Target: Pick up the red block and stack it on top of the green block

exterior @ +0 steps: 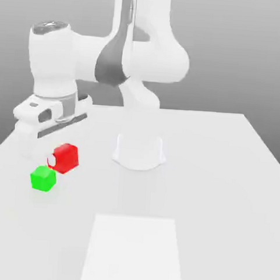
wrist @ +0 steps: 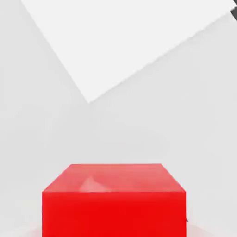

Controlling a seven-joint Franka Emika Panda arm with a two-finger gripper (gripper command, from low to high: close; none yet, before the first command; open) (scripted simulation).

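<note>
The red block (exterior: 66,156) sits between the fingers of my gripper (exterior: 59,159), which is shut on it, at the exterior view's left. A white fingertip (exterior: 51,159) presses against the block's side. The hand view has the red block (wrist: 114,199) close up, its top face level. The green block (exterior: 43,178) rests on the table just in front of and slightly to the left of the red one, with a small gap between them. I cannot tell whether the red block is touching the table or raised a little above it.
The arm's round white base (exterior: 139,152) stands mid-table, right of the blocks. A flat white square patch (exterior: 134,253) (wrist: 134,41) lies on the table toward the front. The table's left edge (exterior: 2,142) runs close to the hand.
</note>
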